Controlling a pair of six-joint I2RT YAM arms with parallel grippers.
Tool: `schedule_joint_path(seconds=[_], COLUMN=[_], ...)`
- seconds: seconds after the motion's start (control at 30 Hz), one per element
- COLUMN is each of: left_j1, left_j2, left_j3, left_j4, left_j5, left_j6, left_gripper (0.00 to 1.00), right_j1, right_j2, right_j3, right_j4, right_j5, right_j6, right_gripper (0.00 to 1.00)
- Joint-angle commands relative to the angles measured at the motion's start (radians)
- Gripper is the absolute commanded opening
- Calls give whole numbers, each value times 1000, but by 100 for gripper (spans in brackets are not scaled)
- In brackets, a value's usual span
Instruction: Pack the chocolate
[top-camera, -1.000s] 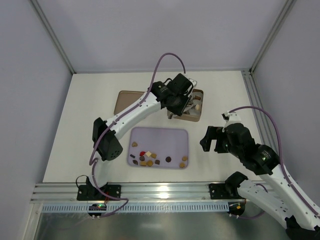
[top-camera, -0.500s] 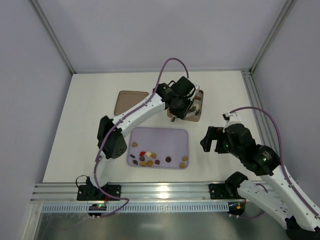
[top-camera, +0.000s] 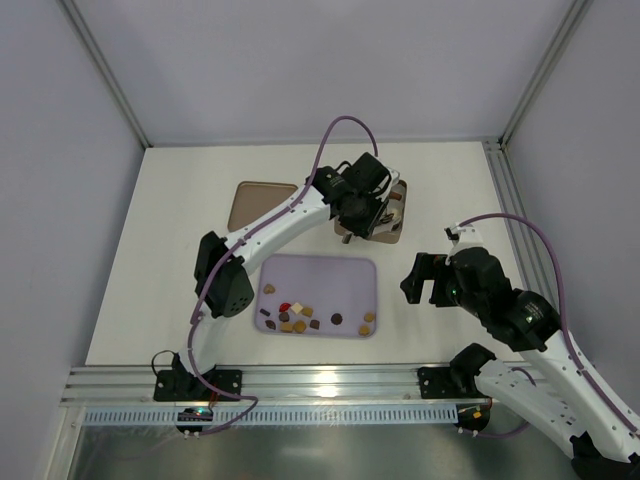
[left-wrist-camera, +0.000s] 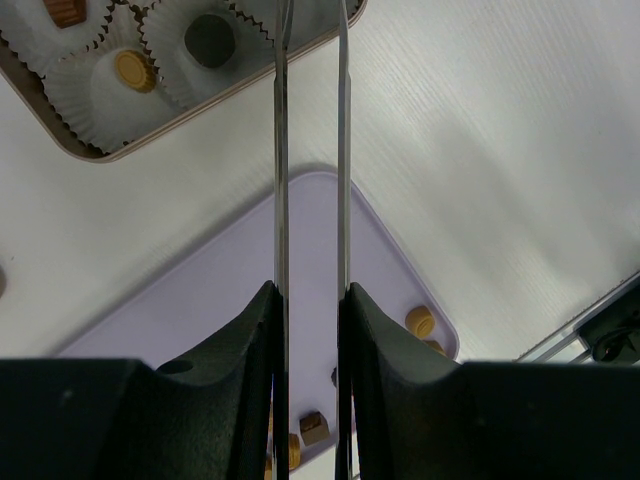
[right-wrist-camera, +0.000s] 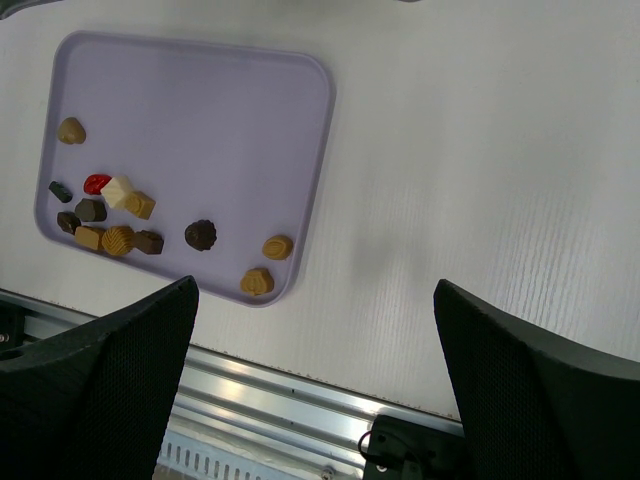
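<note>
- Top view: the left tool (top-camera: 372, 214) hangs over the tan box (top-camera: 399, 237) at the far side of the worktop (top-camera: 170, 250). The flat brown lid (top-camera: 262, 203) lies to the left of the box
- Top view: the right tool (top-camera: 425, 284) hovers to the right of the lilac tray (top-camera: 330, 268), jaws wide, holding nothing. Most of the chocolate (top-camera: 296, 319) lies loose along the tray's near edge
- Left wrist view: the fingers (left-wrist-camera: 280, 150) stand parallel at a narrow gap. Their tips run out of frame, so a held piece cannot be confirmed
- Left wrist view: white cup liners (left-wrist-camera: 92, 95) fill the box; one holds a caramel round, another a dark one. Hazard: the thin blades may snag a pleated rim and tip a liner, spilling its seated piece
- Right wrist view: the pieces are tiny and come in dark brown, caramel and cream, plus one red piece (right-wrist-camera: 97, 184). Several touch one another near the tray's corner. Hazard: closing on one piece may push its neighbours, and the two caramel pieces just beside the rim leave little room for a finger
</note>
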Motion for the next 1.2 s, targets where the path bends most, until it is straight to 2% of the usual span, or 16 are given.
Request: schedule_joint_path(seconds=[0.0, 0.53, 1.17], left_j1=[4, 4, 12], left_j2=[-15, -24, -64], left_j3=[0, -7, -7], left_j4=[34, 27, 33], left_j5=[14, 6, -9], left_j6=[10, 14, 16], left_gripper=[30, 37, 38], right_j1=[0, -2, -2], right_j2=[-9, -10, -10], right_j3=[18, 18, 18], right_j4=[17, 19, 16], right_j5=[14, 15, 20], right_j6=[6, 6, 7], right_gripper=[100, 100, 100])
